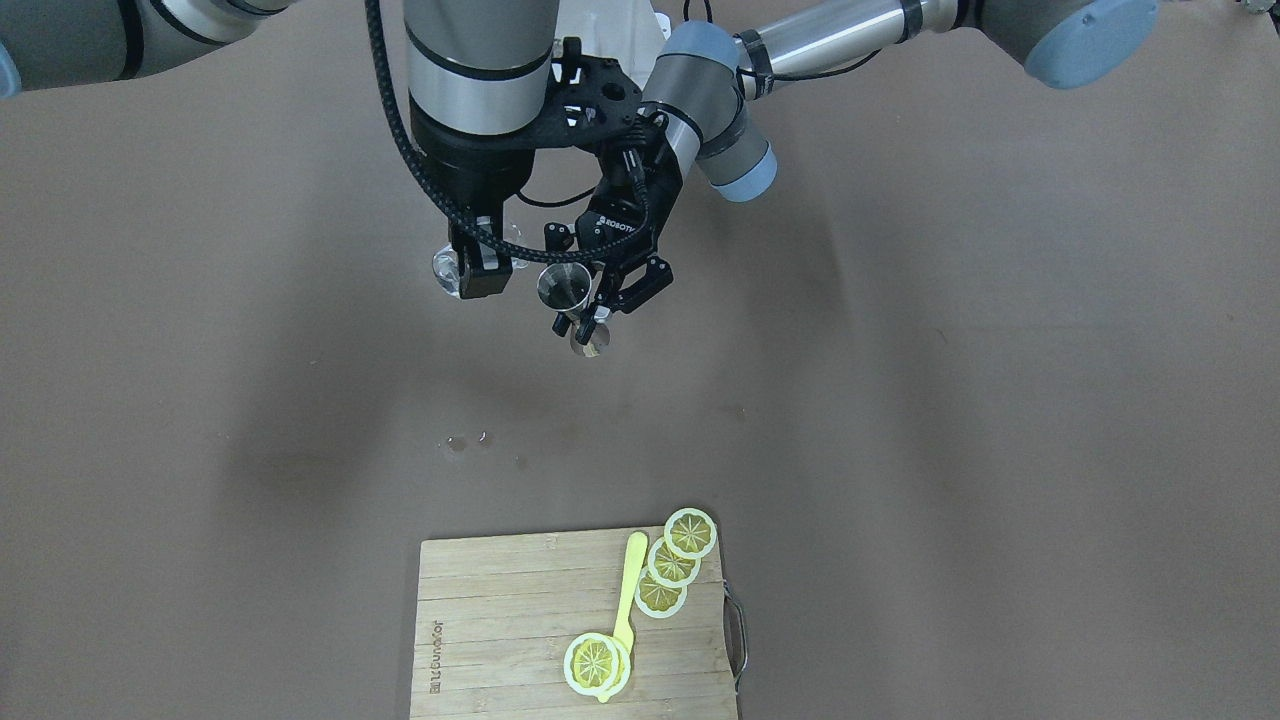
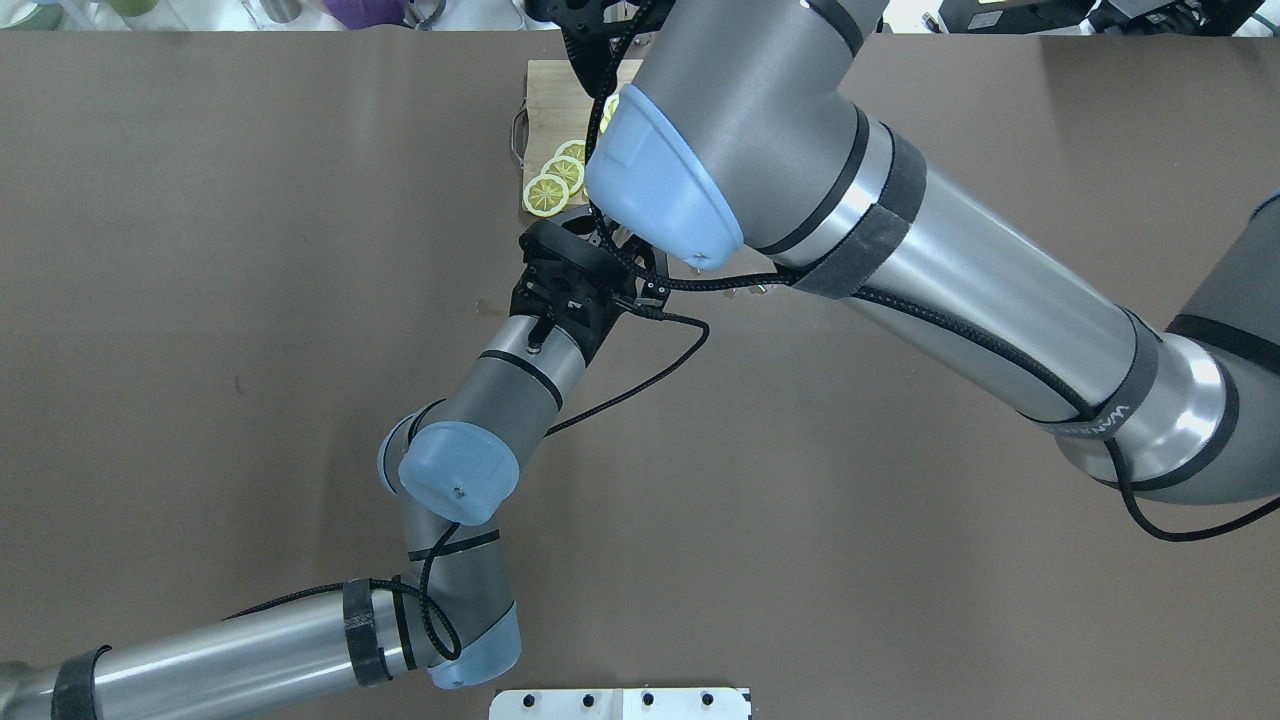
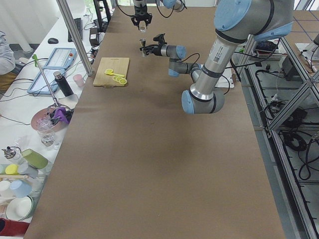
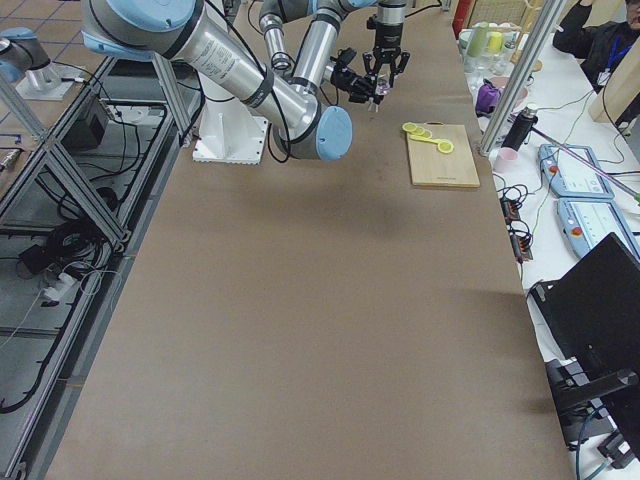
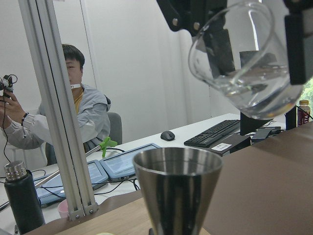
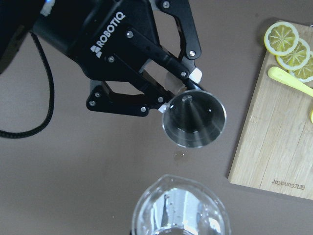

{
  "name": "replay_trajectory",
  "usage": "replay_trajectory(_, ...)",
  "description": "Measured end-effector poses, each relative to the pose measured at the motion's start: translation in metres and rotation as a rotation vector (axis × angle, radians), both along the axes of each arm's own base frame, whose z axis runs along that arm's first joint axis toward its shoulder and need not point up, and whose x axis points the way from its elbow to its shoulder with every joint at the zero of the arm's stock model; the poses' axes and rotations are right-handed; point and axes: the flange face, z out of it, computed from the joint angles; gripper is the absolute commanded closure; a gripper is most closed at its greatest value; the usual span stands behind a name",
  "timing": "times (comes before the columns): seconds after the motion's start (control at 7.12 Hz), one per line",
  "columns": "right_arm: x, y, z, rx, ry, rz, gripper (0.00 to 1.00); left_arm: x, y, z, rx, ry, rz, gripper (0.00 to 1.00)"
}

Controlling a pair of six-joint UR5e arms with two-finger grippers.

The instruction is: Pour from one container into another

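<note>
Above the bare table [image 1: 1000, 400], a little back from the cutting board [image 1: 500, 620], I have both containers held in the air. The left gripper [image 6: 178, 93] has its jaws narrowed onto the waist of the steel jigger [image 6: 194, 117], mouth up. The right gripper [image 1: 480, 258] clamps the glass beaker [image 5: 244, 63] across its wall, tipped, with clear liquid pooled in its lower side. From the left wrist camera the beaker's lip sits higher than the jigger's rim and off to one side, apart from it.

Handling, as I judge it: the beaker is the delicate one. Its glass is slick and brittle, so I want a moderate squeeze on the wall, below the lip, and a slow tilt because the liquid will shift. The jigger is stiff, light and smooth; the waist is the right hold, and its small mouth leaves little margin.

By my count there is one beaker, one jigger, one board and one yellow spoon [image 1: 630, 590]. There are four lemon slices [image 1: 672, 562] — the nearest may hide another beneath it, I can't be sure. A few drops [image 1: 468, 441] lie on the table.
</note>
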Motion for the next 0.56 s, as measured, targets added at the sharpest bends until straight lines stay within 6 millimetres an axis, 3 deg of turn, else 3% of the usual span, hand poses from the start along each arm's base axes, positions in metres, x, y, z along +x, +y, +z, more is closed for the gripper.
replay_trajectory(0.56,-0.025,-0.008,-0.011,0.009,0.076,-0.008,1.00,0.000,0.000,-0.001,0.001,0.000,0.002,1.00)
